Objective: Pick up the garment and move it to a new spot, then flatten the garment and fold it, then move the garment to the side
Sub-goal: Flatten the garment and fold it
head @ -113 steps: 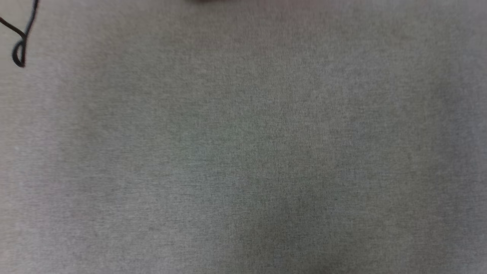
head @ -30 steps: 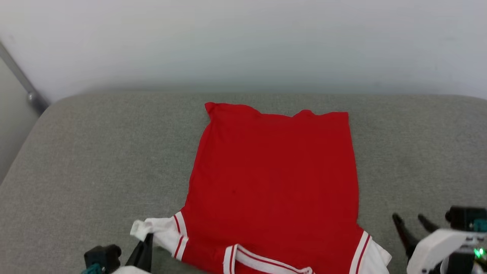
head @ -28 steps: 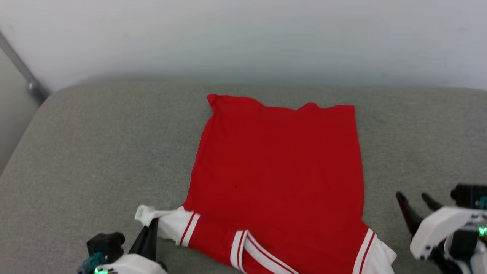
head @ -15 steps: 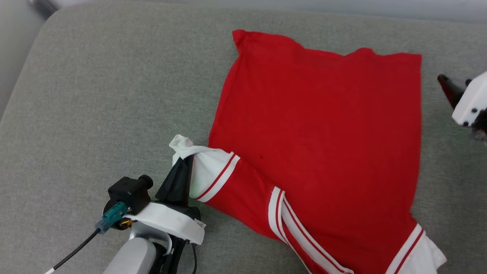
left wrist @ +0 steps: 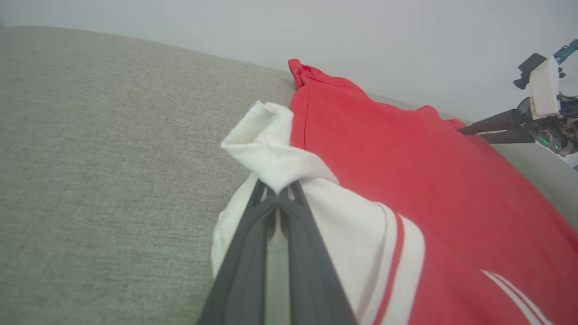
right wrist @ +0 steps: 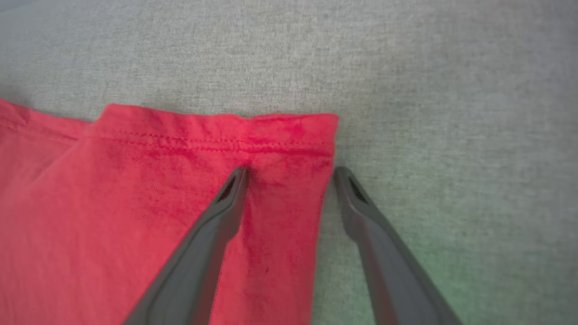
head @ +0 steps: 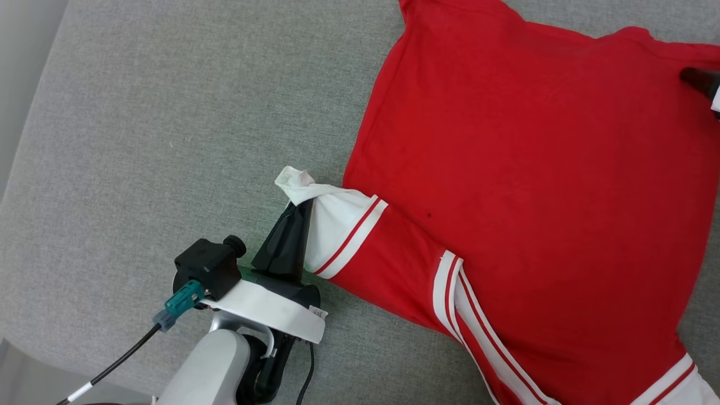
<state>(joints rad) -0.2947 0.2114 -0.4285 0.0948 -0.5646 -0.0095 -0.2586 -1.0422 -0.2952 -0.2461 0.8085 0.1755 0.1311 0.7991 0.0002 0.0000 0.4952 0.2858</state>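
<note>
Garment (head: 534, 185) lies flat, plain red side up, right of head frame on grey cushion (head: 140, 140). Left gripper (left wrist: 277, 193) clamped on white sleeve tip, frame centre. Right gripper (right wrist: 291, 174) spread wide, empty, straddling hem corner. Best next: close on corner, lift both evenly.

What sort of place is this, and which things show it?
Likely an indoor room: a grey fabric cushioned surface before a pale wall, with a red white-sleeved jersey shirt on it.
</note>
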